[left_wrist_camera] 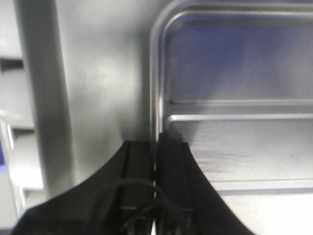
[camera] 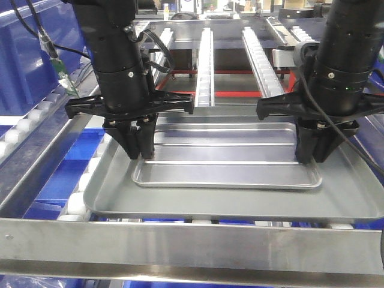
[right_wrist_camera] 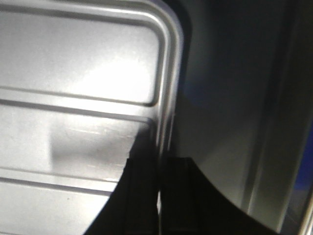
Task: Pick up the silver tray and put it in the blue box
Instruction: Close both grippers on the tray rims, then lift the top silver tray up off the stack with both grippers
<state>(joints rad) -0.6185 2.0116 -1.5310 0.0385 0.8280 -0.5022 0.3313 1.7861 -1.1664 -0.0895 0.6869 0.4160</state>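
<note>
while the silver tray (camera: 228,171) lies on the grey tray (camera: 210,201), left gripper (camera: 139,150) pinches its left rim, right gripper (camera: 315,153) its right rim.

Grey tray (camera: 210,201) on roller conveyor (camera: 76,203) bears silver tray (camera: 228,153).

No readable text, label or number shows in any view.
</note>
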